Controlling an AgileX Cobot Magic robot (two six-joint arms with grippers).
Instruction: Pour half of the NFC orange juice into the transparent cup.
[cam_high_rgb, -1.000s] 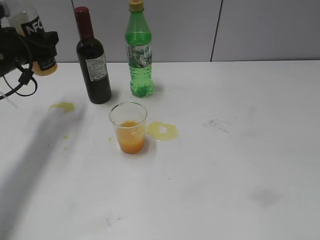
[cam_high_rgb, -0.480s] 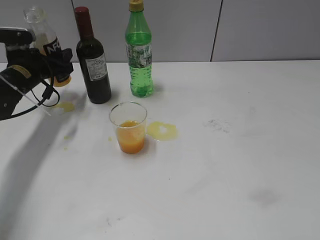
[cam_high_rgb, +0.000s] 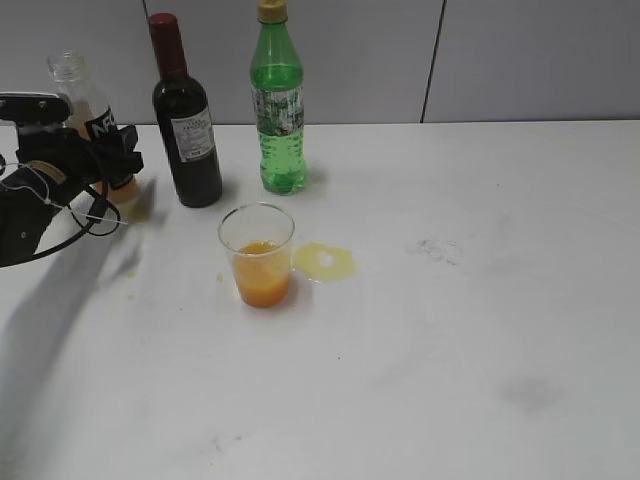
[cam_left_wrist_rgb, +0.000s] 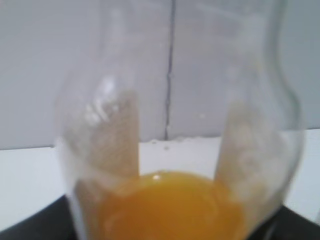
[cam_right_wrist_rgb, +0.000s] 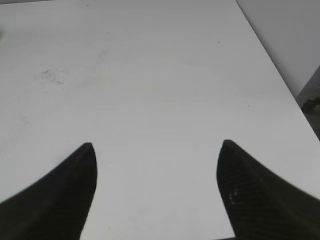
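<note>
The NFC orange juice bottle (cam_high_rgb: 92, 125) stands upright and uncapped at the far left of the table, with little juice left in it. My left gripper (cam_high_rgb: 100, 150) is shut on its labelled body. In the left wrist view the bottle (cam_left_wrist_rgb: 180, 150) fills the frame, with orange juice at its bottom. The transparent cup (cam_high_rgb: 257, 255) stands in the middle of the table, about half full of orange juice, well apart from the gripper. My right gripper (cam_right_wrist_rgb: 157, 145) is open and empty over bare table and is out of the exterior view.
A dark wine bottle with a red cap (cam_high_rgb: 184, 115) stands just right of the juice bottle. A green soda bottle (cam_high_rgb: 277, 100) stands behind the cup. A juice spill (cam_high_rgb: 324, 260) lies right of the cup. The white table (cam_high_rgb: 480, 300) ends at a grey wall.
My left gripper has brought the juice bottle down and to the right, from raised at the left edge to the table beside the wine bottle. The cup has not moved.
</note>
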